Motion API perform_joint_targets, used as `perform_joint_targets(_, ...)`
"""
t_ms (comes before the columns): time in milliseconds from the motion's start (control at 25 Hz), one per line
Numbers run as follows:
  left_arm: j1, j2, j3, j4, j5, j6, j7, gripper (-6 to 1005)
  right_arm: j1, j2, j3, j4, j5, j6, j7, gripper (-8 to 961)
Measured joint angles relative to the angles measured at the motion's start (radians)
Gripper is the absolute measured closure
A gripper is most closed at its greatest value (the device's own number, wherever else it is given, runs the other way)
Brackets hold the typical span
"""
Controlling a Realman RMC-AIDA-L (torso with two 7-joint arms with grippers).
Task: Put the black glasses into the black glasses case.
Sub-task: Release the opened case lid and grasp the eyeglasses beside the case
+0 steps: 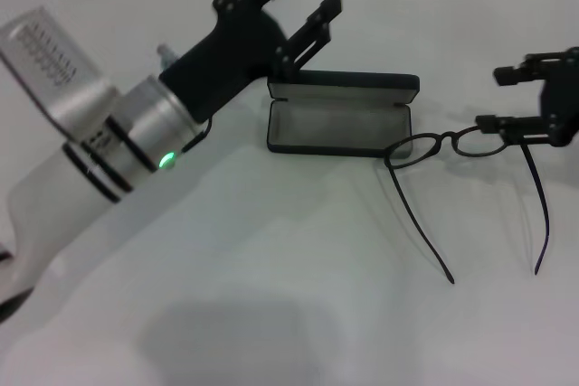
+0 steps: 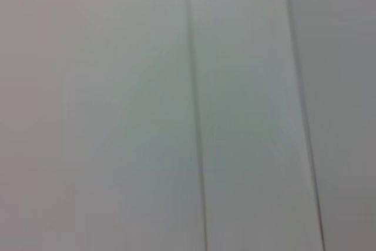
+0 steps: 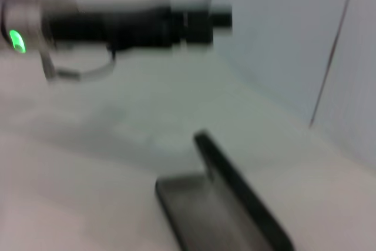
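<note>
Nearest, the left hand [image 1: 303, 6] hangs with fingers spread wide above the left end of the black glasses case [image 1: 339, 119], which lies open on the table [image 1: 271, 259]. Just right, the black glasses [image 1: 443, 144] lie on the table, the open right hand [image 1: 529, 101] above them.

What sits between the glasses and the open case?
Nothing visible. The glasses lie on the table just beside the open case, with only bare table between them. The left pincer hovers open behind the case's far left corner, off that path.
</note>
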Motion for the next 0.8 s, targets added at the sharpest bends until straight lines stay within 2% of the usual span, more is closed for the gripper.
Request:
perform_joint_targets(40, 0.013, -0.001, -0.002, 0.009, -0.002, 0.001, -0.001, 440, 0.107, 0.003, -0.003, -0.059, -0.232, -0.046, 0.152, 300)
perform_joint_targets(240, 0.056, -0.003, -0.003, 0.048, -0.012, -0.005, -0.012, 441, 0.249, 0.014, -0.02, -0.073, -0.47, -0.106, 0.257, 311)
perform_joint_targets(360, 0.069, -0.005, -0.005, 0.06, -0.027, -0.011, -0.012, 441, 0.319, 0.021, -0.091, -0.058, -0.563, -0.11, 0.295, 318)
perform_joint_targets(520, 0.076, -0.007, -0.005, 0.07, -0.028, -0.028, -0.037, 442, 0.357, 0.023, -0.212, -0.048, -0.587, -0.099, 0.34, 327)
perform_joint_targets(800, 0.088, -0.008, -0.014, 0.087, -0.032, -0.059, -0.075, 442, 0.383, 0.029, -0.364, -0.041, -0.639, -0.037, 0.413, 343)
